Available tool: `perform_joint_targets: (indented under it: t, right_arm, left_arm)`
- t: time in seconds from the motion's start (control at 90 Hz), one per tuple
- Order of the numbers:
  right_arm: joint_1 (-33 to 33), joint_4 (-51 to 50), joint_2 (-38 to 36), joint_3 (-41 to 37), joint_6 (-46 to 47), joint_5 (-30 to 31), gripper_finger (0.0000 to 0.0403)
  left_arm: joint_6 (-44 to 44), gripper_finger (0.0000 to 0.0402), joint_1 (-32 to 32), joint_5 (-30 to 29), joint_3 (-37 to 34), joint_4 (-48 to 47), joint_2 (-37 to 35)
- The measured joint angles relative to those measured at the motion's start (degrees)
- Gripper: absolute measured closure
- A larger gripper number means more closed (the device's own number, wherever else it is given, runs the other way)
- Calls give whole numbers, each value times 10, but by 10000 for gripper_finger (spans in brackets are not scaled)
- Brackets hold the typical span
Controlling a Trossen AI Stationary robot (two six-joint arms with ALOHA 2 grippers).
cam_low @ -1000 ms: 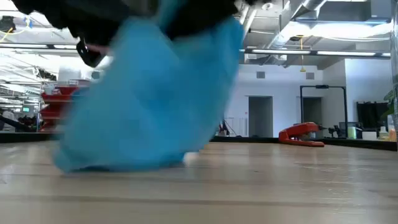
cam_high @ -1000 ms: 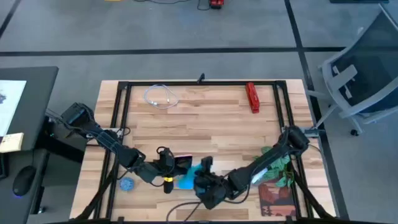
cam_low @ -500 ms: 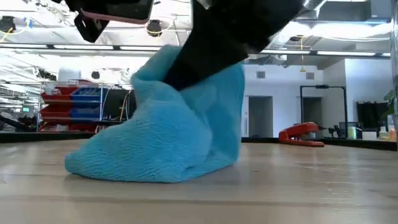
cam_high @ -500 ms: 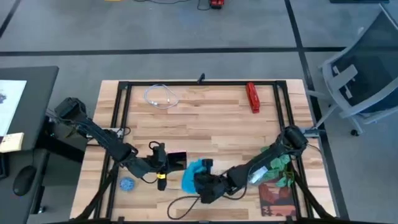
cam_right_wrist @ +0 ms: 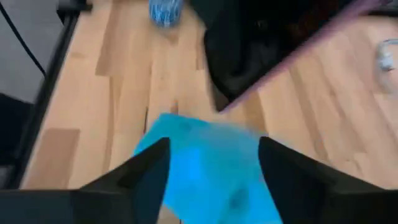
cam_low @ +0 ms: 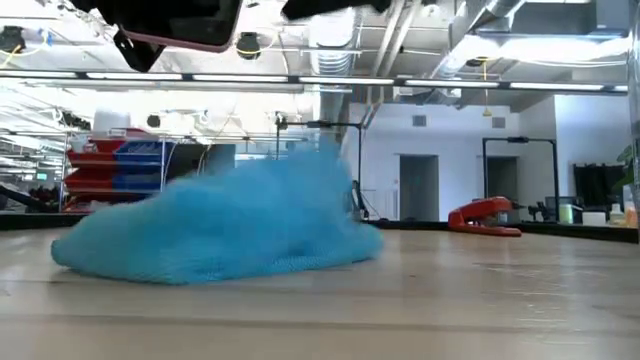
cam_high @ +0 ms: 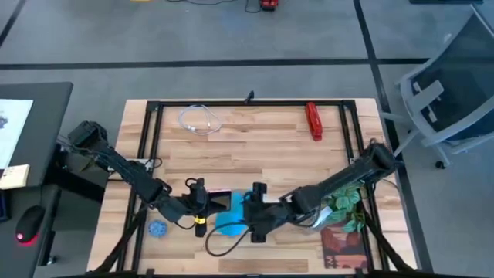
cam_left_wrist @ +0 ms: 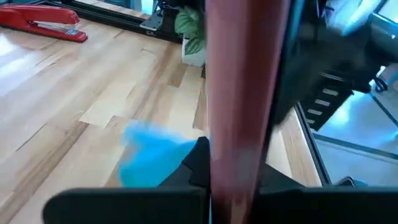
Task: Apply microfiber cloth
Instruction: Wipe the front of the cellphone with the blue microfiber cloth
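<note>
The high view looked straight down; the low view sat level, close, sharing perhaps the microfiber cloth (cam_low: 215, 228).

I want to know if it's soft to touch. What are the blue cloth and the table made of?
The microfiber cloth looks like soft, fuzzy fabric: the low view shows a fine knitted, nubbly texture, and it slumps in a loose heap. The table looks like pale wood with a smooth finish: long planks with visible grain. The right gripper, open, hangs above the cloth.
</note>
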Motion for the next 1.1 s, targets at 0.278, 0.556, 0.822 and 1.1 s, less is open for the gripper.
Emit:
perform_joint_targets:
  t: [0.278,0.556,0.822,1.1]
  right_arm:
    - [-21,306,-24,-118,-49,23,157]
    - [-45,486,-13,-138,-114,-24,211]
    - [-45,491,-11,-138,-110,-43,382]
    - [-40,452,-29,-138,-116,-10,383]
  left_arm:
    - [28,398,-11,0,0,8,0]
    - [31,398,-13,0,0,10,1]
    - [41,396,-13,-1,0,8,1]
    - [48,343,-15,-8,0,0,1]
